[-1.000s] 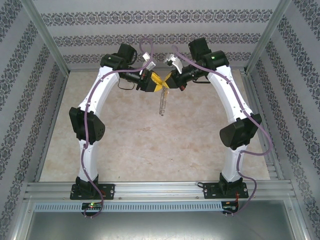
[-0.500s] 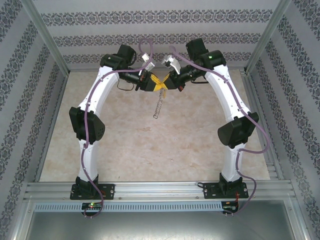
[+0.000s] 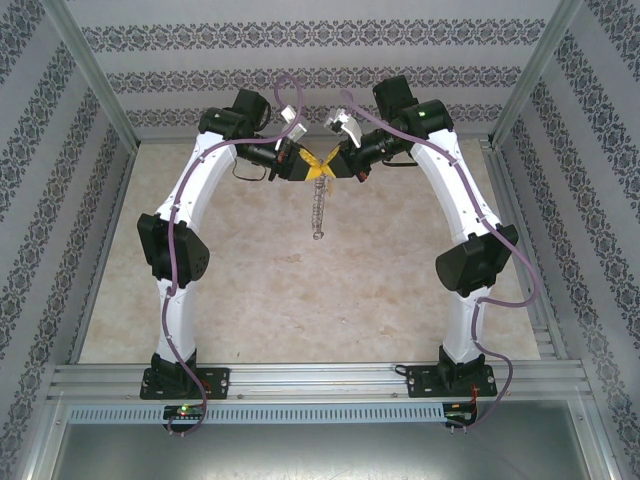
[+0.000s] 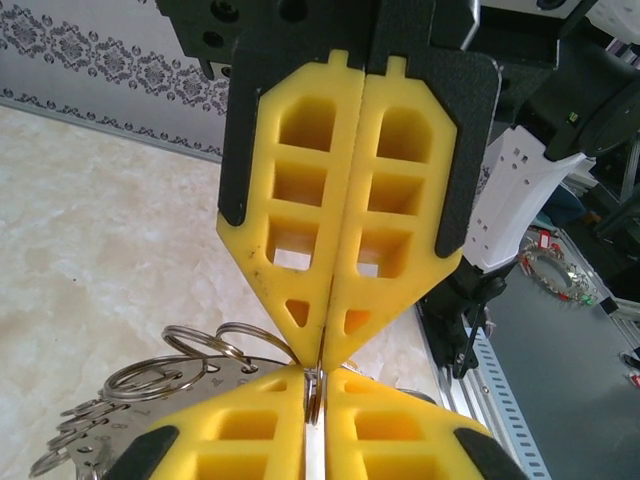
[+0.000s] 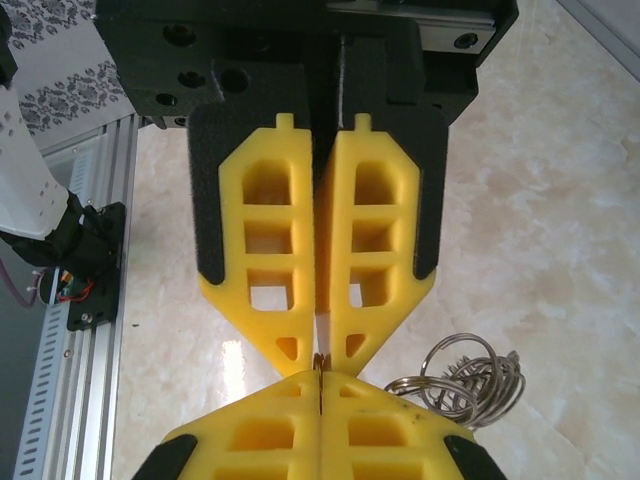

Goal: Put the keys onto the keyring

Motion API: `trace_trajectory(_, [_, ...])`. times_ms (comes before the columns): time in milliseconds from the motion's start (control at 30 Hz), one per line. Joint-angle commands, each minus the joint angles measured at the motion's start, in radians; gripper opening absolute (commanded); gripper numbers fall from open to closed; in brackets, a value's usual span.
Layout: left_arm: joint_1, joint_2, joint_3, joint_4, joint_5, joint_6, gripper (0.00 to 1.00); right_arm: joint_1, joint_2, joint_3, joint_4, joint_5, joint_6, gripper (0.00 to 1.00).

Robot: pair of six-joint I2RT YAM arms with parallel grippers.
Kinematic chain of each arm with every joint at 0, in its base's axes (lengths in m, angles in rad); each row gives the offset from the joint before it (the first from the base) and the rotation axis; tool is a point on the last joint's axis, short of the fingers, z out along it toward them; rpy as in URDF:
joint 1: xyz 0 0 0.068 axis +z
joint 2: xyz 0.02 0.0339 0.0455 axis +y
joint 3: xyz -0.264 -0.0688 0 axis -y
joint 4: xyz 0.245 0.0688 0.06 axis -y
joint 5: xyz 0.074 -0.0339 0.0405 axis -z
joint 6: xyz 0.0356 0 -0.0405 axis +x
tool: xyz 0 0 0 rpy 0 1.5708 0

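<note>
While the two arm bases (image 3: 178,380) are sitting bolted at the 6 o'clock edge of the table (image 3: 250,300), the left gripper (image 3: 312,168) and right gripper (image 3: 334,163) are meeting tip to tip toward 12 o'clock in the top view. Compared with half a second ago, the keyring (image 3: 318,212) is dangling straighter toward 6 o'clock from that meeting point. Its free end is swinging back from a slight 7 o'clock lean, and a second ago it was hanging near 6 o'clock. Both grippers are keeping nearly the same spot as before.

In the left wrist view, the left gripper (image 4: 312,388) is closing its yellow pads on a thin wire of the keyring (image 4: 150,378), whose loops are bunching at 9 o'clock of the fingertips. The right gripper (image 4: 322,348) is facing it from 12 o'clock with its jaws fully closed. It is pinching a thin metal ring.

In the right wrist view, the keyring (image 5: 465,380) is hanging at 3 o'clock of the right gripper (image 5: 318,388).
</note>
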Motion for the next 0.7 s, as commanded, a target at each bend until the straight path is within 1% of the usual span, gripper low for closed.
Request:
trace_trajectory(0, [-0.007,0.013,0.018,-0.024,0.082,0.018,0.16,0.012,0.013,0.026,0.029,-0.033,-0.002,0.00])
trace_trajectory(33, [-0.008,0.013,0.017,-0.023,0.081,0.018,0.19,0.013,0.013,0.025,0.029,-0.033,-0.002,0.00])
trace_trajectory(200, [-0.014,0.013,0.012,-0.019,0.091,0.019,0.20,0.014,0.013,0.021,0.032,-0.033,-0.001,0.00])
trace_trajectory(367, [-0.022,0.013,0.007,-0.001,0.102,0.014,0.10,0.014,0.009,0.014,0.037,-0.033,0.001,0.00])
trace_trajectory(467, [-0.029,0.011,0.005,0.011,0.099,0.009,0.00,0.014,0.007,0.009,0.046,-0.035,0.005,0.00])
trace_trajectory(600, [-0.030,0.006,-0.006,0.034,0.092,0.010,0.00,0.015,0.003,-0.002,0.062,-0.042,0.016,0.00])
trace_trajectory(667, [-0.031,-0.012,-0.048,0.091,0.085,-0.006,0.00,0.013,0.002,-0.005,0.072,-0.044,0.026,0.00])
